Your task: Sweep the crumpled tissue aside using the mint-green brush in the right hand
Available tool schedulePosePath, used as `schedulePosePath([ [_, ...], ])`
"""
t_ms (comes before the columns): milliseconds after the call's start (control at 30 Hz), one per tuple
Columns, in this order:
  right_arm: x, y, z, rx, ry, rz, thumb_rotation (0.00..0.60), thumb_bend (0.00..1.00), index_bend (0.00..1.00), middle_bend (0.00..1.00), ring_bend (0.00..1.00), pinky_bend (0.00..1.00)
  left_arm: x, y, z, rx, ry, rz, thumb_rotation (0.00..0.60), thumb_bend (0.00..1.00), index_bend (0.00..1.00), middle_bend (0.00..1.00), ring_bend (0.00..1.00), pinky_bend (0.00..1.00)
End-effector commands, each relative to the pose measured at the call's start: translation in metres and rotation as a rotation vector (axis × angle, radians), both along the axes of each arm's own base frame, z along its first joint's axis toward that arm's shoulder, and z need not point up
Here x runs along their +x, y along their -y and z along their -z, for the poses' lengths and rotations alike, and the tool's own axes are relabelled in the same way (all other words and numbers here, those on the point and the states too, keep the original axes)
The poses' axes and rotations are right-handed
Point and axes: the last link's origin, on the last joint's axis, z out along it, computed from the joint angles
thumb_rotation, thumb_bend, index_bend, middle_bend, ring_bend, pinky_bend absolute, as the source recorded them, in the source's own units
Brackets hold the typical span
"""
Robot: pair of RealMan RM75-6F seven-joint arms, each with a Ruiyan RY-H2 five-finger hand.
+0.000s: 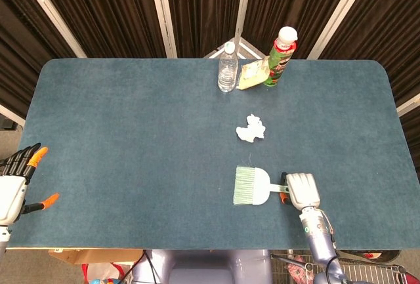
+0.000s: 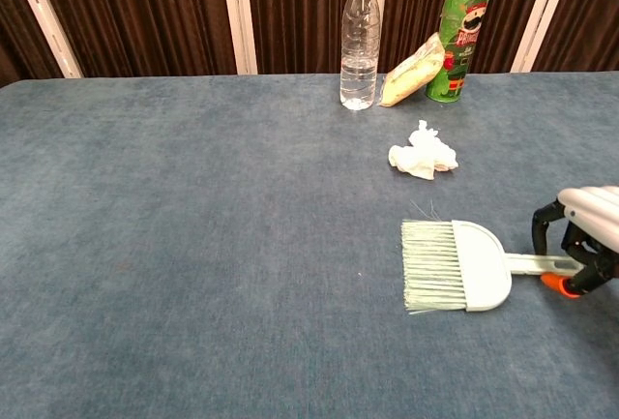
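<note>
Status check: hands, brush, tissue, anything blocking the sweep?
Right hand at brush handle, grip unconfirmed. Left hand open, idle at table edge. Tissue untouched beyond the bristles. Nothing between them.

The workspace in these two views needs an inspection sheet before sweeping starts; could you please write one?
Surface: blue table, carpet-like top.
Job's things: mint-green brush lies flat, bristles pointing left; crumpled tissue sits apart, beyond it.
Clutter: water bottle, snack bag and green can stand together at the far edge.
Hands: right hand is at the brush handle's end, grip unclear; left hand holds nothing, fingers apart, off the table's left edge.
Cables: one along the right wrist, black ones at the table's near edge.
Surroundings: dark curtains behind.
</note>
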Motion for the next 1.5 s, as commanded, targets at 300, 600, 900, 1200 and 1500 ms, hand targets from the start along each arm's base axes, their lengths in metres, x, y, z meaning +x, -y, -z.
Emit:
schedulePosePath([
  [300,0.047,0.04,-0.042,-0.072,-0.037,-0.112,0.6,0.59,0.74,0.93,0.94,0.8,0.0,-0.001,0.0,-0.001,0.004,0.002,0.6,0.0,0.0,0.0,0.0,0.02],
  [600,0.097,0.081,-0.05,-0.087,-0.068,-0.161,0.6,0.6,0.74,0.93,0.94,0.8,0.0,-0.002,-0.001,-0.015,0.025,-0.007,0.6,0.0,0.0,0.0,0.0,0.02],
  [900,0.123,0.117,-0.024,-0.062,-0.171,-0.195,0.6,0.6,0.75,0.93,0.94,0.8,-0.001,-0.005,-0.002,-0.027,0.05,-0.018,0.6,0.0,0.0,0.0,0.0,0.02],
  [1200,0.126,0.143,-0.001,-0.053,-0.256,-0.189,0.6,0.6,0.75,0.93,0.94,0.8,0.0,-0.007,-0.002,-0.04,0.063,-0.023,0.6,0.0,0.0,0.0,0.0,0.02],
  [1500,0.103,0.167,-0.018,-0.124,-0.387,-0.141,0.6,0.6,0.75,0.93,0.94,0.8,0.0,-0.006,-0.002,-0.047,0.069,-0.027,0.6,0.0,0.0,0.0,0.0,0.02],
])
